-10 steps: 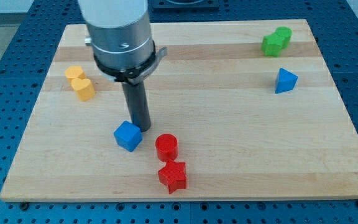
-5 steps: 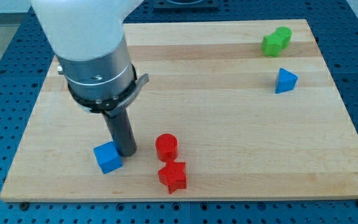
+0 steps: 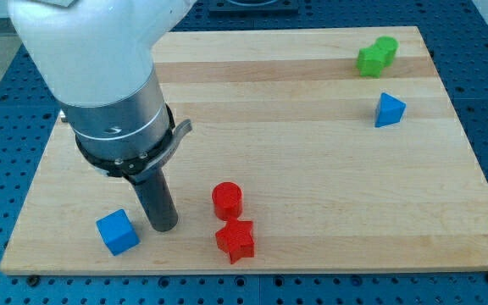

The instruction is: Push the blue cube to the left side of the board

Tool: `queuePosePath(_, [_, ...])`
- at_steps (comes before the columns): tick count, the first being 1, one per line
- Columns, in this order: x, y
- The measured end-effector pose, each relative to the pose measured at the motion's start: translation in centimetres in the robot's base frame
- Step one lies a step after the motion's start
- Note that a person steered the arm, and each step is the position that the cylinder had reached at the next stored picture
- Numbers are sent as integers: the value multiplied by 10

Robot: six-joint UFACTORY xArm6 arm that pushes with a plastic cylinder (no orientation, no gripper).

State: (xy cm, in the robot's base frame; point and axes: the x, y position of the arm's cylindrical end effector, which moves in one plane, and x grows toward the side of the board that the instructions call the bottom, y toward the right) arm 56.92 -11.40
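The blue cube (image 3: 117, 232) lies on the wooden board (image 3: 312, 161) near its bottom left corner. My tip (image 3: 163, 227) stands just to the cube's right, a small gap apart from it. The rod hangs from the big white and grey arm body (image 3: 100, 76) that fills the view's upper left.
A red cylinder (image 3: 226, 200) and a red star (image 3: 235, 241) lie just right of my tip. A blue triangular block (image 3: 388, 110) and a green block (image 3: 376, 56) sit at the view's upper right. The arm hides the upper left of the board, where the yellow blocks were.
My tip has moved down and to the left, pushing the blue cube from the board's lower middle toward the bottom left corner. The arm now covers the yellow blocks.
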Motion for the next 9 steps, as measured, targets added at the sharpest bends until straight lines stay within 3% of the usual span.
queuePosePath(2, [33,-9])
queuePosePath(7, [24,-91])
queuePosePath(8, [25,-64])
queuePosePath(9, [28,9])
